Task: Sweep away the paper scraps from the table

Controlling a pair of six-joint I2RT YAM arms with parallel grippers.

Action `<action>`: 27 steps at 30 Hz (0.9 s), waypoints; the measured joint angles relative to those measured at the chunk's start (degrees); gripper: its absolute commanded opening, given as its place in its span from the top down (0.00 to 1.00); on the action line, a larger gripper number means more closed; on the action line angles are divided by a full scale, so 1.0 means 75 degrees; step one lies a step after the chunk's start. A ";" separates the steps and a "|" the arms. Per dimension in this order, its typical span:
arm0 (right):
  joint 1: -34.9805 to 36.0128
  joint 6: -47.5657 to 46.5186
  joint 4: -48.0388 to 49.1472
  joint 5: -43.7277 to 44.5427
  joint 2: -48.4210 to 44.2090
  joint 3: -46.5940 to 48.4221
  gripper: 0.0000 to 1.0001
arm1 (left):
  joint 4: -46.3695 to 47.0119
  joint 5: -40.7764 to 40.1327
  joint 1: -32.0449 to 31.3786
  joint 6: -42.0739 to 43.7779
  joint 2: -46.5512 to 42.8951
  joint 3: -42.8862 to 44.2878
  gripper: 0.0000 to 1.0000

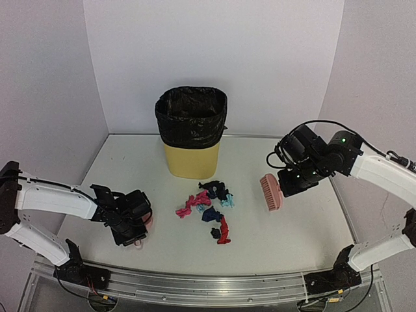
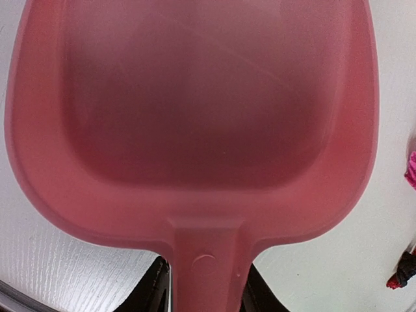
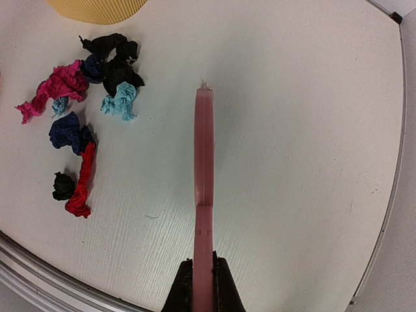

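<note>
Left gripper: fingers closing on both sides of pink dustpan handle, not yet clamped on it. Pan low over table, left-front area, mouth pointing away from gripper.

Right gripper: jaws together on handle of pink brush. Brush right of scraps, apart from them.

Paper scraps: loose cluster of magenta, red, navy, teal and black, mid-table. Cluster just in front of yellow bin with black liner, between dustpan and brush.
</note>
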 measured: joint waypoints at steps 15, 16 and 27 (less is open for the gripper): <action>0.0000 0.0000 0.0000 0.0024 0.0001 0.0000 1.00 | -0.0453 0.0042 0.0000 0.0240 0.0038 0.0357 1.00; 0.0000 -0.0003 0.0003 0.0026 0.0001 0.0000 1.00 | -0.0552 0.0030 0.0000 0.0318 0.0039 0.0507 1.00; 0.0000 -0.0330 0.0003 0.0068 0.0089 0.0067 1.00 | -0.1216 0.0745 0.0000 0.2054 0.0913 0.2061 1.00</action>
